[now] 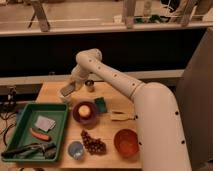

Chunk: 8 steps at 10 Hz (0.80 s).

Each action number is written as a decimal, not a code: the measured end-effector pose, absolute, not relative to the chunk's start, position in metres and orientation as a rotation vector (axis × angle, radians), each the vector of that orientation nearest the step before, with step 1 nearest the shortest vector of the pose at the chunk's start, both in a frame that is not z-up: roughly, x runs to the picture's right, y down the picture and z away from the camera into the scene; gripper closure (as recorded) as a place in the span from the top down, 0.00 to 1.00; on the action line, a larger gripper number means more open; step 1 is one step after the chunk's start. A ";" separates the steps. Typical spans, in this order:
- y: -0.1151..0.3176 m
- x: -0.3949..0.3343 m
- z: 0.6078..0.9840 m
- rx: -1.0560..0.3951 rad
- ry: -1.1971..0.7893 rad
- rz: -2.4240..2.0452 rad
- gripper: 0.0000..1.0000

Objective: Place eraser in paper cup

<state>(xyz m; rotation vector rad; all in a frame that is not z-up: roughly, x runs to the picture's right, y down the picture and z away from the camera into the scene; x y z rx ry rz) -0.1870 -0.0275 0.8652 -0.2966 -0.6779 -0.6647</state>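
Note:
My gripper (67,90) is at the back left of the wooden table (115,102), at the end of the white arm that reaches in from the right. It hangs just above a small whitish paper cup (63,98) that stands beside the tray's far corner. A pale patch shows at the gripper's tip. I cannot tell whether it is the eraser, which I cannot make out anywhere else.
A dark metal cup (90,86) stands right of the gripper. A purple bowl (85,112), a green block (101,104), a yellow item (119,116), grapes (93,144), a blue cup (76,149) and an orange bowl (126,142) are on the table. A green tray (22,116) holds a grey slab (45,123).

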 end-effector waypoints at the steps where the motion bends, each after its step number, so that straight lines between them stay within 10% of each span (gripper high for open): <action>1: -0.028 -0.188 0.866 -0.294 -0.680 -0.669 0.16; 8: -0.042 -0.200 0.857 -0.199 -0.738 -0.795 0.00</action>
